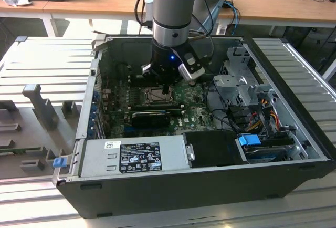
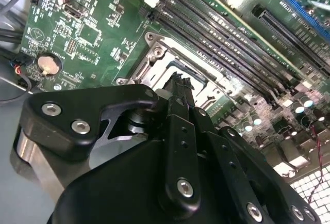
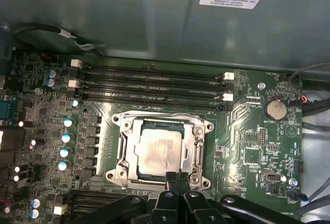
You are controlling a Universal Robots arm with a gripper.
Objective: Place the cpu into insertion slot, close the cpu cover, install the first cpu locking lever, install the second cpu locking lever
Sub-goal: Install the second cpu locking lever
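Note:
The cpu (image 3: 157,152) lies flat in the insertion slot (image 1: 156,96), its pale silvery face showing through the window of the cpu cover (image 3: 130,149). That metal frame lies down around the chip. My gripper (image 3: 178,178) hangs just above the socket's edge, fingers pressed together with nothing between them. In the second wrist view the gripper (image 2: 179,82) points its tips down at the socket frame (image 2: 154,53). In the exterior view the gripper (image 1: 167,88) is inside the open computer case, right over the socket. I cannot make out the locking levers.
Long black memory slots (image 3: 154,82) run beside the socket, and a coin battery (image 3: 275,109) sits further along the board. A long black card (image 1: 152,116), the grey power supply (image 1: 131,154), a metal drive cage (image 1: 244,78) and loose cables (image 1: 231,117) crowd the case.

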